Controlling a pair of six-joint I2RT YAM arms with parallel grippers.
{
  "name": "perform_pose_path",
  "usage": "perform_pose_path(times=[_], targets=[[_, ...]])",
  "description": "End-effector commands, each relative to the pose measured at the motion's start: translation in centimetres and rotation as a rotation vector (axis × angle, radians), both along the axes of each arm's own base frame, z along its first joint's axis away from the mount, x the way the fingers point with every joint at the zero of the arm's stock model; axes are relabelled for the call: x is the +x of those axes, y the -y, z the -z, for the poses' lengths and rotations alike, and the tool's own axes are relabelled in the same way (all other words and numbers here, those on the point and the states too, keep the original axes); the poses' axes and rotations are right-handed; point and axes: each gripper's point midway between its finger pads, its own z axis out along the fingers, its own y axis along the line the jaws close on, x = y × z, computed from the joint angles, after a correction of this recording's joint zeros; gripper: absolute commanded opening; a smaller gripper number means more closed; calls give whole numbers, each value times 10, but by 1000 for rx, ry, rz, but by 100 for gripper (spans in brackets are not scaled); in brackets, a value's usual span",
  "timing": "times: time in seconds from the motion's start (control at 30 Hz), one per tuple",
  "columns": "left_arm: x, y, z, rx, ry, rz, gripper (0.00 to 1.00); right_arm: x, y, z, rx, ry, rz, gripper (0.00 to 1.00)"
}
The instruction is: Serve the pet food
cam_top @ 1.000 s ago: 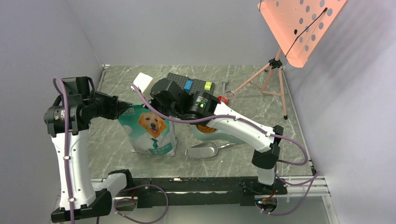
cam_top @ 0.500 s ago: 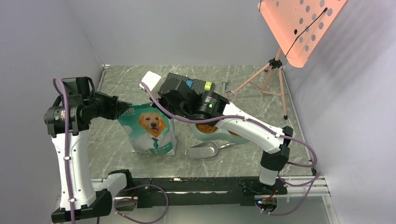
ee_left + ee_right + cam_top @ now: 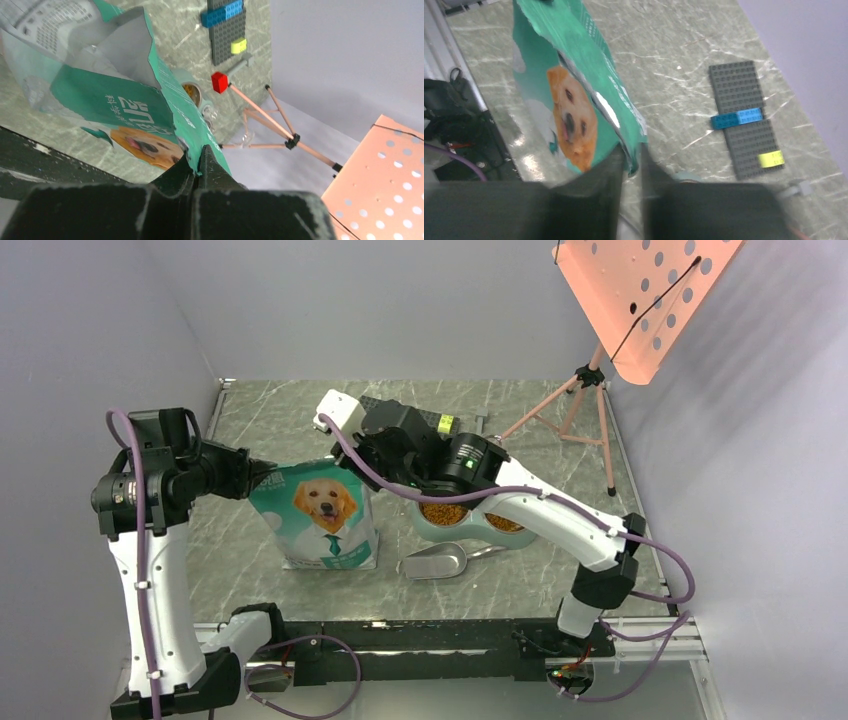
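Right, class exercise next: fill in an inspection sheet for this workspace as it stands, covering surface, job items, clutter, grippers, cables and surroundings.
Surface: marbled grey-green table.
Job's things: pouch upright, top open; pet food in both bowls of the twin dish; metal scoop lying in front of the dish.
Clutter: grey brick plate carrying a blue brick and a yellow brick; red brick nearby.
Grippers: left gripper shut on the pouch's top edge; right gripper nearly closed around the opposite top corner.
Cables: purple cables along both arms.
Surroundings: plain grey walls; pink perforated panel on a tripod, back right.
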Motion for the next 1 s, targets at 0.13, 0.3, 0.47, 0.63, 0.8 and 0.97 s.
perform_pose_path(times=[0.13, 0.3, 0.47, 0.63, 0.8, 0.97], targets=[[14, -31, -30, 112, 177, -127, 0, -3, 24, -38, 132, 99, -72, 67], [16, -29, -31, 108, 187, -120, 0, 0, 6, -35, 126, 93, -116, 70], [19, -28, -31, 98, 205, -116, 0, -1, -11, -37, 171, 76, -187, 72], [19, -30, -34, 109, 217, -127, 20, 1, -25, -33, 179, 57, -244, 73], [20, -32, -36, 112, 224, -134, 37, 6, -35, -28, 169, 56, -275, 73], [19, -33, -38, 121, 233, -135, 46, 10, -39, -25, 161, 54, -282, 73]])
